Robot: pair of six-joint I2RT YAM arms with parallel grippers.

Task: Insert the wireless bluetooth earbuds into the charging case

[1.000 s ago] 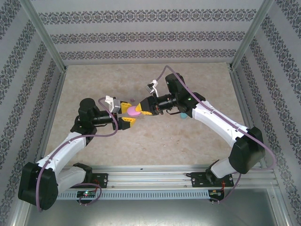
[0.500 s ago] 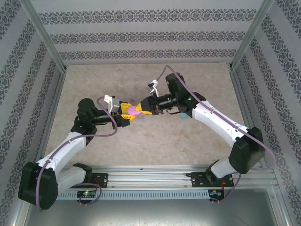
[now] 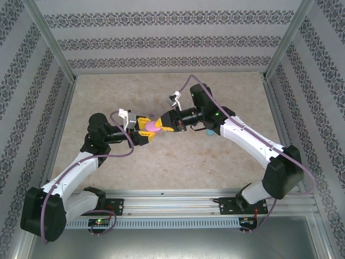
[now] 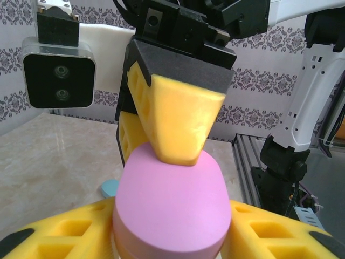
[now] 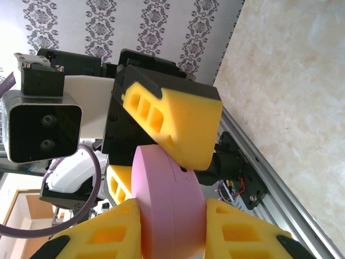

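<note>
- Earbuds: 1 tiny purple bud [image 3: 151, 114] lies on the counter [image 3: 215, 178] just past the claws, toward the far edge.
- The pink charging case [image 3: 154, 127] hangs closed in the air over the counter's middle, between the 2 claws.
- Left claw [image 3: 146, 131] clamps the case by its rim; right claw [image 3: 163, 125] pinches its flat faces.
- The case's long axis runs claw to claw, so opening the lid likely comes first. Neither claw is free for the bud.

pink charging case [image 5: 167, 199] | clamped: right end effector [image 5: 170, 229] | also left end effector [image 5: 153, 156]
</note>
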